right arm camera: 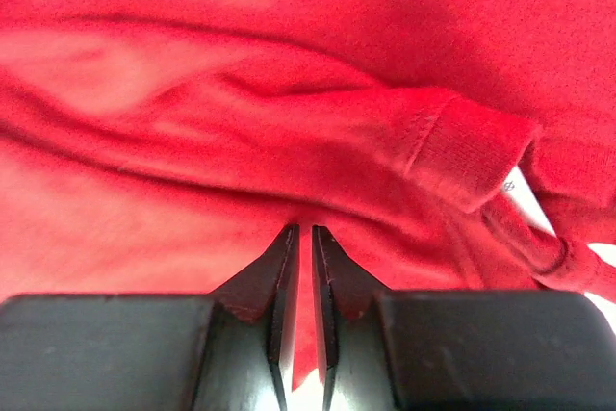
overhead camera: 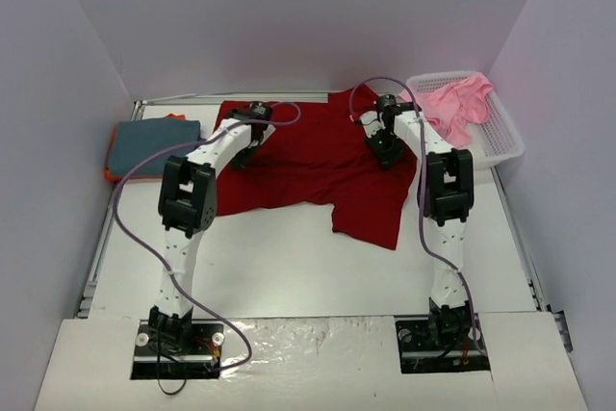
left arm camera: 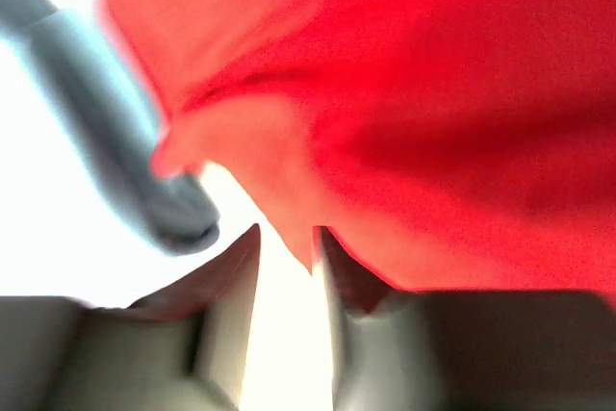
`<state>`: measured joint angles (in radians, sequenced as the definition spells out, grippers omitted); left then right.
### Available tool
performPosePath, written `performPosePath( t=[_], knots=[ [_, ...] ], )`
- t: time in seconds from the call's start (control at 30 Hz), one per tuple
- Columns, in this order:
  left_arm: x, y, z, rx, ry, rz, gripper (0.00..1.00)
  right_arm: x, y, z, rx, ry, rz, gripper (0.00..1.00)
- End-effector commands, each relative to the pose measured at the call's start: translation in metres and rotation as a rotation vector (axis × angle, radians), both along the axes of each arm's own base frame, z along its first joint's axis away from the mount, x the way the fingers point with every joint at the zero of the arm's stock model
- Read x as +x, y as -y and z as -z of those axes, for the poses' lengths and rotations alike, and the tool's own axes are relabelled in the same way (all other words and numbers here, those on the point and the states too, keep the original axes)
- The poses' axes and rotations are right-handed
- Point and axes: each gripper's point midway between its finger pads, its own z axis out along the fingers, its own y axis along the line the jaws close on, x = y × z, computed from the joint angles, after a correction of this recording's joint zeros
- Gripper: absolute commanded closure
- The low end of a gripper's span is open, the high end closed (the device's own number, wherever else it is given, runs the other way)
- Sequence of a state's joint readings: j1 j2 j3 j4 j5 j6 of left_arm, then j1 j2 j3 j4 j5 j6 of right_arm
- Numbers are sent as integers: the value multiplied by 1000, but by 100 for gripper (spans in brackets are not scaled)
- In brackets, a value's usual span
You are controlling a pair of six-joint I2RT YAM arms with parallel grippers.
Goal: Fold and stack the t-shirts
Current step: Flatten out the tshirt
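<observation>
The dark red t-shirt [overhead camera: 318, 166] lies spread and rumpled across the far middle of the table. My left gripper [overhead camera: 243, 153] is over its left part. In the left wrist view [left arm camera: 289, 238] its jaws stand a little apart, with a corner of the red cloth [left arm camera: 433, 93] at their tips and bright table showing between them. My right gripper [overhead camera: 385, 153] is on the shirt's right part and is slightly open. The teal-blue t-shirt [overhead camera: 154, 146] lies folded on the orange one [overhead camera: 109, 175] at the left. The light pink t-shirt [overhead camera: 457, 108] lies in the basket.
The white lattice basket [overhead camera: 505, 137] stands at the far right by the wall. Purple cables [overhead camera: 125, 199] loop beside both arms. White walls close in the table on three sides.
</observation>
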<state>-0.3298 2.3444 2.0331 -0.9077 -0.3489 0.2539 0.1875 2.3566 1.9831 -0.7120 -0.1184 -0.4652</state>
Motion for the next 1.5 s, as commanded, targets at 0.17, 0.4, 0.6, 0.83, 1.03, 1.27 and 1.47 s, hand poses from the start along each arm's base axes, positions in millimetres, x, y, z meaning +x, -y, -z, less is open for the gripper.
performPosePath(
  t=[0.17, 0.4, 0.6, 0.83, 1.03, 1.27, 1.47],
  knots=[
    [-27, -20, -171, 68, 415, 55, 38, -19, -20, -115, 114, 183, -29, 86],
    [-74, -21, -121, 53, 326, 258, 37, -74, -14, -111, 142, 163, -21, 61],
    [-106, -33, -34, 156, 202, 451, 35, -127, 0, -77, 143, 85, -23, 62],
    [-113, -30, 0, 138, 137, 502, 35, -130, 17, -54, 176, 36, 53, 63],
    [-118, -27, 11, 116, 115, 504, 35, -125, 25, -50, 163, 32, 79, 64],
    [-134, -27, 29, 106, 59, 520, 45, -122, 33, -51, 141, 39, 101, 64],
    [-149, -35, 35, 111, 24, 509, 91, -123, 35, -46, 127, 27, 109, 64]
  ],
)
